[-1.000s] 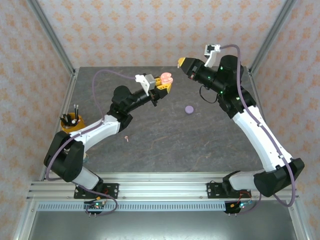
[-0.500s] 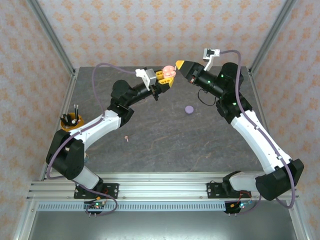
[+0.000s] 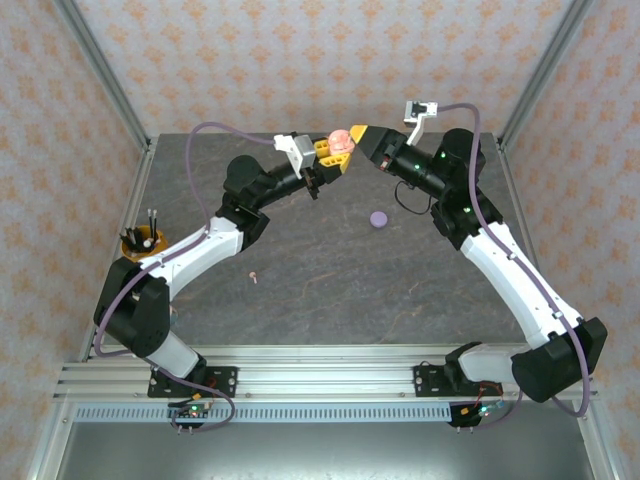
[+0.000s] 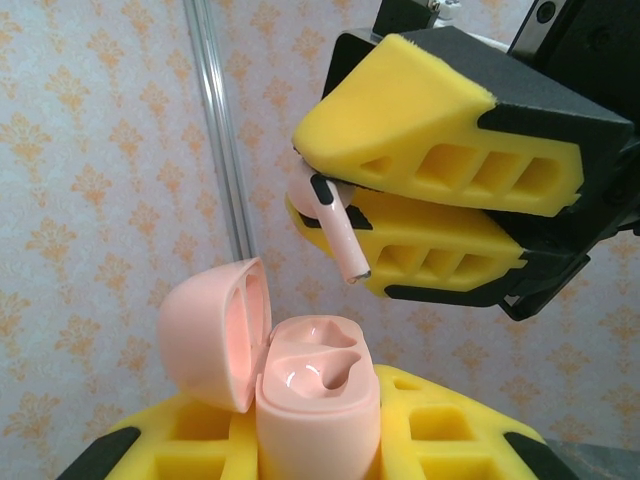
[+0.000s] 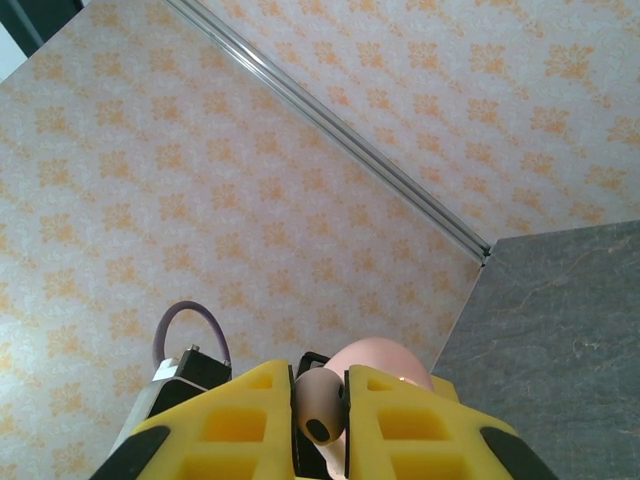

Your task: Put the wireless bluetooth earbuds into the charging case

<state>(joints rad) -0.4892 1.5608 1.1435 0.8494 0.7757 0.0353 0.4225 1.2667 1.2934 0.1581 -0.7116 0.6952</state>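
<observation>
Pinched stem-down in the right gripper's [image 4: 305, 180] jaws: a pink earbud [image 4: 335, 228], poised just above the open pink case [image 4: 318, 400] clamped in the left gripper [image 3: 333, 152]. Next, probably: lining up over a socket [image 4: 335, 372], lowering gently.

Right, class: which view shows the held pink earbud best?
Left wrist: the pink earbud shows its stem clearly above the open case. Right wrist gives its rounded head; from above it's too small.

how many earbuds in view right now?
2. One pink earbud is pinched in the right gripper, near the open pink charging case. A second pink earbud lies on the table by the left arm. Others may be hidden.
</observation>
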